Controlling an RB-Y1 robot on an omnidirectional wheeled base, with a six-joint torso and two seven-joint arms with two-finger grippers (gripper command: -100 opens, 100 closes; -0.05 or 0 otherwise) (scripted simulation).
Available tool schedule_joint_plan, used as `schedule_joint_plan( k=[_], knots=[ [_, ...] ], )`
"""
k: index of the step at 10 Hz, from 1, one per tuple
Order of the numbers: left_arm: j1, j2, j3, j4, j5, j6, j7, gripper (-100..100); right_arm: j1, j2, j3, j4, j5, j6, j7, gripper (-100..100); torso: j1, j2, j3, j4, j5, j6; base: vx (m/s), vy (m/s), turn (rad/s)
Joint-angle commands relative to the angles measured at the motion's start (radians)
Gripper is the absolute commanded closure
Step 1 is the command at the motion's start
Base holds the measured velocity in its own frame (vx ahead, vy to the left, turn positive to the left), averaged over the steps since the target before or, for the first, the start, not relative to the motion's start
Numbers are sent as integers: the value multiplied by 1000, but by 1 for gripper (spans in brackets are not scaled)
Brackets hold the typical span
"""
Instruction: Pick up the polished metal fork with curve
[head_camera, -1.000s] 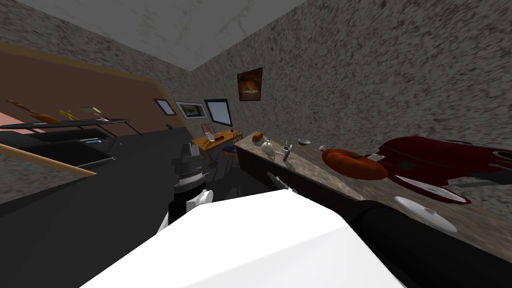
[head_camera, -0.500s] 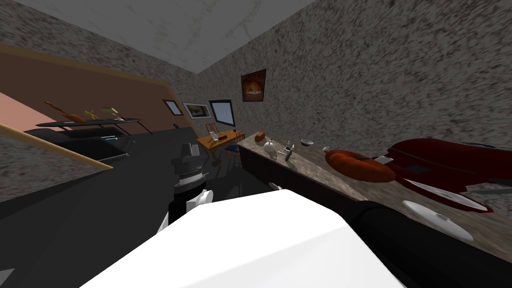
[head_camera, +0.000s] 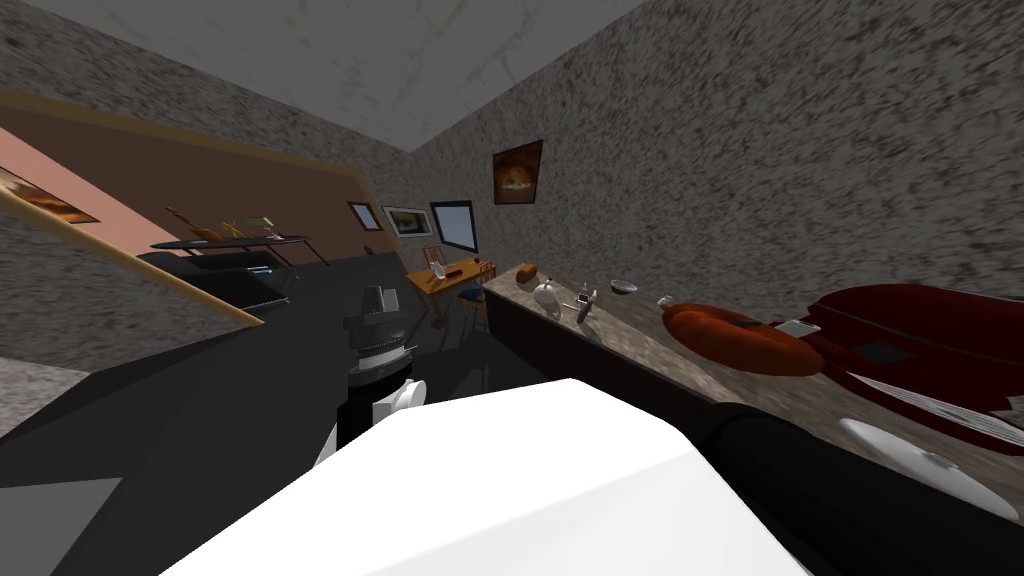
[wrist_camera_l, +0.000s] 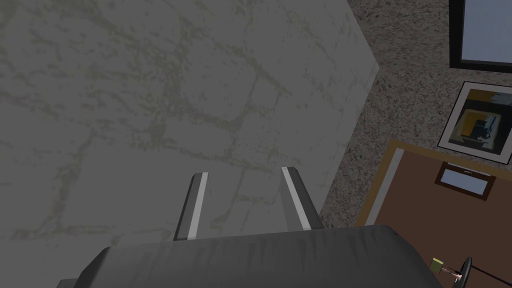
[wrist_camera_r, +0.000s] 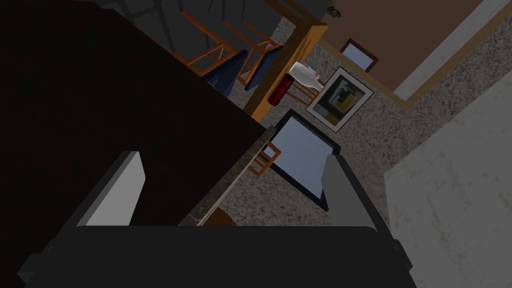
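Head: fork (head_camera: 583, 305), prob. the small grey item, lies on counter (head_camera: 640, 345), far along it.
L wrist: left claw (wrist_camera_l: 245, 173) fingers apart, empty.
R wrist: right claw (wrist_camera_r: 232, 159) wide open, empty, near counter front.
Progress: nothing grasped; approach, reach and grip left.

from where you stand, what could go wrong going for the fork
1. The small grey metal piece that may be the fork lies far along the counter, close by a white teapot. It is too small to tell, so I might grab the wrong thing.
2. The right claw is open, low against the counter's dark front. Lifting it could strike the edge.
3. An orange rounded thing and a white lid lie nearer. A reach might knock them.
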Motion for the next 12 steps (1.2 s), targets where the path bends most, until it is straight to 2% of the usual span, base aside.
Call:
schedule_joint_plan(
  k=[1,2,3,4,5,8,9,10,11,12],
  knots=[
    [0,0,0,0,0,0,0,0,24,-50,4,41,7,-16,7,-100,0,0,0,0,0,0,-19,31,73],
    [0,0,0,0,0,0,0,0,24,-58,4,41,7,-16,7,-100,-1,0,0,0,0,0,-4,10,-10],
    [0,0,0,0,0,0,0,0,49,-98,20,82,24,-26,10,-100,-2,-1,-1,0,0,0,-6,34,168],
    [0,0,0,0,0,0,0,0,49,-120,20,95,24,-26,10,-100,-1,-1,-1,0,0,0,-6,28,60],
    [0,0,0,0,0,0,0,0,74,-150,35,136,39,-36,15,-100,-1,-2,-1,0,0,0,-6,42,132],
    [0,0,0,0,0,0,0,0,97,-240,50,204,54,-46,21,-100,0,-2,-1,0,0,0,4,40,84],
    [0,0,0,0,0,0,0,0,118,-279,62,255,67,-55,29,-100,0,-3,-1,0,0,0,15,36,143],
    [0,0,0,0,0,0,0,0,118,-310,62,242,67,-55,29,-100,0,-3,-2,-1,0,0,13,20,67],
    [0,0,0,0,0,0,0,0,118,-310,62,260,67,-55,29,-100,-1,-3,-2,-1,0,0,5,4,-11],
    [0,0,0,0,0,0,0,0,138,-357,74,296,79,-65,39,-100,-2,-2,-1,0,-1,0,14,12,125]
  ],
)
